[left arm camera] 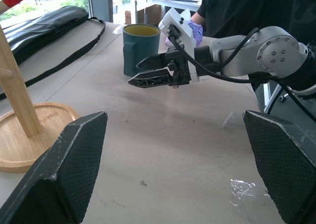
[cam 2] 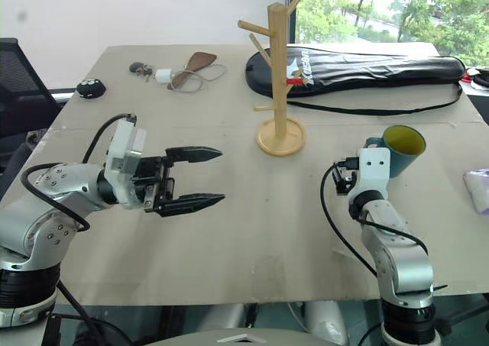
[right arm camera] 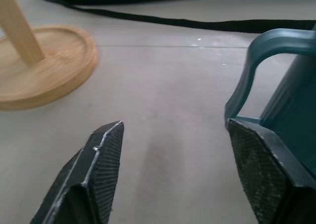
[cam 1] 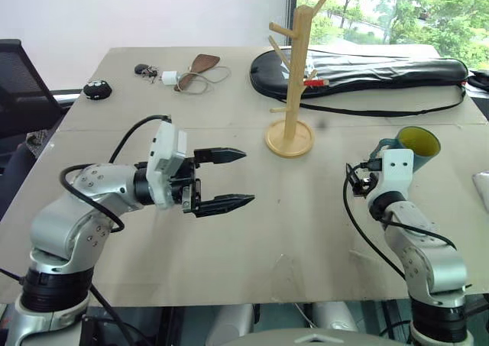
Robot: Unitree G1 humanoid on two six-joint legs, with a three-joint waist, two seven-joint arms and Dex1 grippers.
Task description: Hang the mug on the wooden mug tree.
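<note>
Teal-blue ceramic mug (cam 1: 415, 147) sits far right on the tabletop (cam 1: 306, 208); right gripper (left arm camera: 145, 71) open beside its handle, left gripper (cam 1: 225, 179) open too.

One teal-blue ceramic mug (cam 2: 403, 149), one light-wood mug tree (cam 2: 280, 71), one long black zipped bag (cam 2: 367, 65), one brown leather pouch (cam 2: 197, 63), one small black round object (cam 2: 90, 88), two black-fingered grippers.

The mug (cam 1: 411, 147) just beyond the right gripper (left arm camera: 148, 73) is showing teal-blue outside and yellow-green inside. The wooden mug tree (cam 1: 294, 79) is showing pale, plain wood. The counter (cam 1: 306, 224) under both grippers is looking dull beige. Both grippers are wearing black fingers, textured on the pads, behind white housings. A long bag (cam 1: 367, 75) far beyond them is lying black.
</note>
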